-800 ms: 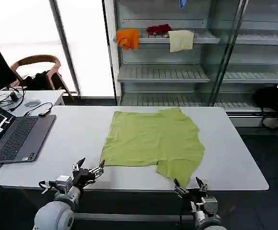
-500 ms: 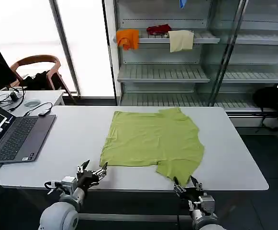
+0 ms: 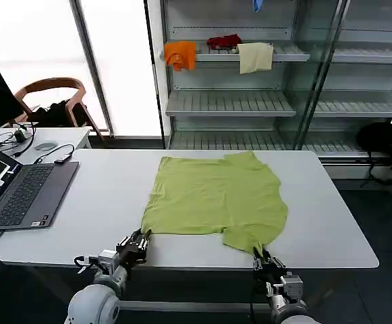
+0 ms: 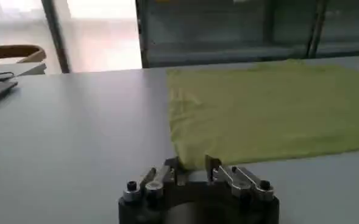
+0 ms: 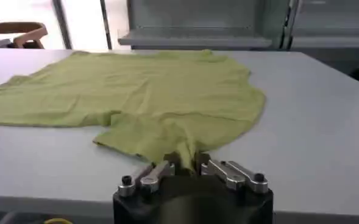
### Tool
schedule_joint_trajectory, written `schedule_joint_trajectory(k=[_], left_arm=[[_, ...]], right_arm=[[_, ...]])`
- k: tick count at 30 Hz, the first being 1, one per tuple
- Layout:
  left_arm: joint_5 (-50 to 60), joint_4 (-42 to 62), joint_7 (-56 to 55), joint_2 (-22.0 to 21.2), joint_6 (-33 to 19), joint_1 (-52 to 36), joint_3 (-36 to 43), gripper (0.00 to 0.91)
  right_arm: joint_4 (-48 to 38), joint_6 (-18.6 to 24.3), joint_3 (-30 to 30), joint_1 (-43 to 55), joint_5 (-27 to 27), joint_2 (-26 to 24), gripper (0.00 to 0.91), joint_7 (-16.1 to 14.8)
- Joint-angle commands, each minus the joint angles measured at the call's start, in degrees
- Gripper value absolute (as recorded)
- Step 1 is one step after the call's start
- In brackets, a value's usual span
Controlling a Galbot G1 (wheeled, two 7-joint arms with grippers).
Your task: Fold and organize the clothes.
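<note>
— See that? Both grippers have crept in to the near edge of the T-shirt (image 3: 216, 201), which lies flat in the middle of the table (image 3: 330, 223).

— Right. The left gripper (image 3: 134, 247) was open and short of the shirt's near left corner; now its fingers have closed to a narrow gap right at that corner (image 4: 188, 159).

— And the right gripper (image 3: 266, 260)?

— Its fingers have drawn together over the sleeve tip (image 5: 182, 151) hanging nearest the table edge. I'd say it is pinching the cloth.

— So the first fold looks about to begin.
</note>
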Motion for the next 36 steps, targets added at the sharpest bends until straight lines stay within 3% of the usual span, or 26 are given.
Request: schedule_joint_trajectory(k=[1,6,10,24,36], left_arm=[[0.61,0.56,-0.22,-0.10,-4.08,0.06,0.45,0.000],[0.32,-0.21,0.42,-0.31,-7.92,-0.10,-0.28,0.000],[-1.15,-1.82,0.90,-0.79,-7.17,-1.33,-0.69,0.000],[-2.29,6.59,-0.08,-4.08,-1.79,-14.89,1.11,0.000],[-0.77,16.58,-1.45,-6.20,-1.35,-22.89,1.12,0.000]], right_arm=[[0.06,1.12,-0.04,0.02,0.31,0.07,0.000,0.04],[1.00,5.60,-0.12,0.46,0.66,0.42,0.000,1.22],[1.46,7.19,0.16,2.22,0.76,1.00,0.000,1.93],[-10.48,1.97,0.94,23.47,1.39,2.55,0.000,3.67],[-24.09,2.36,0.26,35.13,-0.22,4.12,0.000,3.04]])
